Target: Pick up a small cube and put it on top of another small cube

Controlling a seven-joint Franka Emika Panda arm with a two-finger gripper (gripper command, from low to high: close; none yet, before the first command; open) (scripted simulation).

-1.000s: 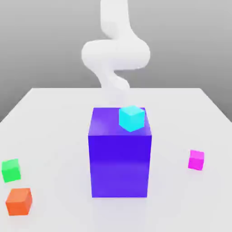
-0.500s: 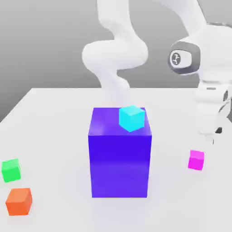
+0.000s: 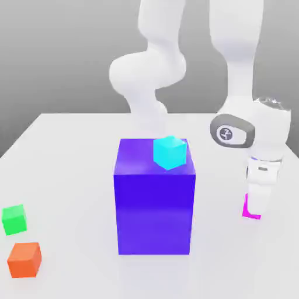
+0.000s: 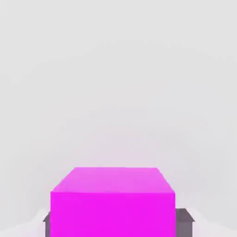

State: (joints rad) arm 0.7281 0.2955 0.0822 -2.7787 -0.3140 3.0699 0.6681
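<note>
Magenta shows at the foot of the arm in the exterior view: the pink cube (image 3: 250,209) sits on the white table (image 3: 70,157), well to the exterior view's right of the big blue block (image 3: 155,201), and the gripper (image 3: 257,207) has its tip down over it, hiding most of it. 1 cyan cube (image 3: 170,152) rests on top of the blue block, at the corner nearer the arm. 1 green cube (image 3: 14,219) and 1 orange cube (image 3: 24,259) lie on the table well to the block's other side, the orange one nearer the camera

From the hand view, the pink cube (image 4: 113,203) stands close up, with 2 grey fingers (image 4: 184,217) pressed against its 2 opposite sides, so the gripper (image 4: 113,220) is clamped on it, pale table around it
</note>
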